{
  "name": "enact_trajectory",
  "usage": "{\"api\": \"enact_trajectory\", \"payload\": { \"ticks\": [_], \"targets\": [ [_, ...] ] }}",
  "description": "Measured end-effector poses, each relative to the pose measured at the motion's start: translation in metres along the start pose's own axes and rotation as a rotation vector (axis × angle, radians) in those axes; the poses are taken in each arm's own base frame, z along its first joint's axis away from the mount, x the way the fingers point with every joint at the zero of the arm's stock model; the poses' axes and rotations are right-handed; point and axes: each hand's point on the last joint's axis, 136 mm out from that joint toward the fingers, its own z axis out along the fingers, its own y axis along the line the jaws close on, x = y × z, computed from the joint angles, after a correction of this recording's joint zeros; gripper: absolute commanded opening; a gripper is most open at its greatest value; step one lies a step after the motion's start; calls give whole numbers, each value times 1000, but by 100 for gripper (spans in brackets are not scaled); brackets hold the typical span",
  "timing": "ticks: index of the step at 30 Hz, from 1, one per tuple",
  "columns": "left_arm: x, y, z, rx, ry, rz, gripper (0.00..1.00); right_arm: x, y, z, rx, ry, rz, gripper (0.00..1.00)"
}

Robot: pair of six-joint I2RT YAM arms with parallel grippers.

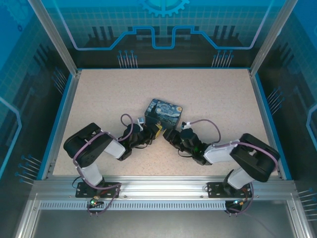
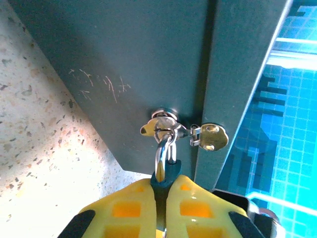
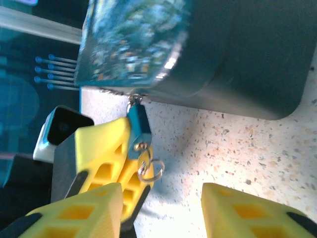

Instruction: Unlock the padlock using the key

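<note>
Padlock (image 3: 137, 121) hangs on the hasp (image 2: 163, 123) of the box (image 1: 164, 112), pinched in the left gripper's (image 2: 165, 181) closed jaws; key (image 3: 143, 148) with ring (image 3: 151, 169) at its end, blurred; right gripper (image 3: 161, 192) jaws wide apart, empty; speckled beige surface (image 1: 208, 94), blue glass walls (image 1: 163, 29) around; padlock body largely hidden by those jaws.

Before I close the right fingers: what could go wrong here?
The key is tiny beside the open right gripper; its fingers may catch the dangling ring instead. Twisting could pull the padlock from the left gripper or drag the Starry Night box.
</note>
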Motion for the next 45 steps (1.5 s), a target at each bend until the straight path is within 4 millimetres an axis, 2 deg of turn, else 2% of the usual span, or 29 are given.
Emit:
{"api": "enact_trajectory", "payload": {
  "ticks": [5, 10, 18, 21, 25, 29, 36, 45],
  "targets": [
    [-5, -10, -8, -9, -15, -6, 0, -20, 12, -30, 19, -24, -246, 62],
    [-9, -30, -11, 5, -19, -12, 0, -30, 27, -48, 76, -23, -735, 65],
    [-9, -35, -14, -19, 10, -30, 0, -10, 52, -49, 152, -22, -1494, 77],
    [-12, -39, -18, -15, 13, -34, 0, -11, 54, -43, 208, -37, -1690, 77],
    [-14, -43, -20, -6, 18, -38, 0, -15, 45, -30, 298, -14, -1896, 76],
    [-13, -44, -20, -4, 28, -50, 0, -15, 48, -21, 322, -4, -2028, 71],
    [-11, -44, -20, -4, 36, -63, 0, -18, 68, -19, 297, -55, -2076, 59],
    [-11, -44, -20, -4, 36, -63, 0, -10, 66, -6, 272, -16, -2090, 44]
  ]
}}
